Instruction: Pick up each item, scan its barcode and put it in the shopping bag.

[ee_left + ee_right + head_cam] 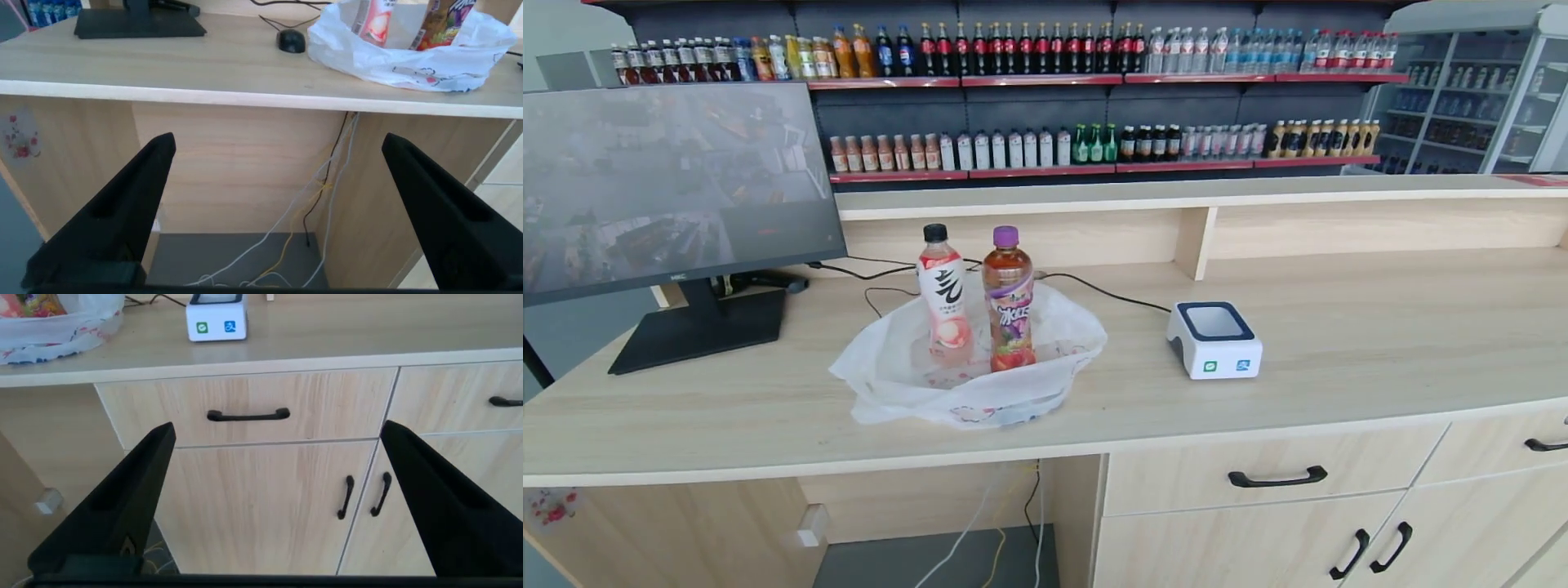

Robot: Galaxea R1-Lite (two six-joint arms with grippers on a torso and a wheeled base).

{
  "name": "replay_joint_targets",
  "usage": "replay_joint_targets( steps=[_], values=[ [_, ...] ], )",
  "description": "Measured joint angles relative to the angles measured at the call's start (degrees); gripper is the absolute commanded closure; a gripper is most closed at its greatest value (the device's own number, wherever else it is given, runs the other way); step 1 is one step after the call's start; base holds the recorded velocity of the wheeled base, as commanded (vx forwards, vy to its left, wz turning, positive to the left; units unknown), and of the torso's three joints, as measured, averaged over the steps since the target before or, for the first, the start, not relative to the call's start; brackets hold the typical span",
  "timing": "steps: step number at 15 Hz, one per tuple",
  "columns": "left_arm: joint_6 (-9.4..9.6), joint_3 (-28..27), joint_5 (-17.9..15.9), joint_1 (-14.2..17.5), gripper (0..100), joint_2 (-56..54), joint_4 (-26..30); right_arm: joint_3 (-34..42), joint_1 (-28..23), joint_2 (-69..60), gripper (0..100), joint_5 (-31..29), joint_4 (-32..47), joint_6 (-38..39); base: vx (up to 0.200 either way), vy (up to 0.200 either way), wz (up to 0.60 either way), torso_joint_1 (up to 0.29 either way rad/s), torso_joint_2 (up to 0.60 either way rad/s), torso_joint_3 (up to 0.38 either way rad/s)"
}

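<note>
Two drink bottles stand upright inside the white plastic shopping bag (882, 371) on the wooden counter: a pink one with a black cap (943, 294) and a reddish one with a purple cap (1009, 302). The white barcode scanner (1214, 340) sits to the right of the bag. My left gripper (278, 212) hangs open in front of the counter's edge, at about the height of its top, with the bag (409, 57) beyond it. My right gripper (278, 506) is open too, at about the same height, with the scanner (216, 317) on the counter beyond.
A monitor (670, 188) on a black stand fills the counter's left end, with a mouse (291, 41) and cables beside the bag. A raised shelf (1192, 196) runs along the counter's back. Drawers and cabinet doors (1278, 478) lie below at right; cables (327, 196) hang in the opening.
</note>
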Motion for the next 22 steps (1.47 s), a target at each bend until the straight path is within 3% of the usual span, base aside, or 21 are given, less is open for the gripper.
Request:
replay_joint_targets(
  steps=[15,22],
  values=[
    [0.09,0.00,0.00,0.00,0,0.00,-0.02,0.02,0.13,0.07,0,0.09,0.02,-0.04,0.000,-0.200,0.00,0.003,0.00,0.003],
    [0.15,0.00,0.02,-0.07,0,0.00,0.00,0.00,0.15,0.09,0,0.11,0.00,-0.30,0.000,0.000,0.00,0.000,0.00,0.000]
  ],
)
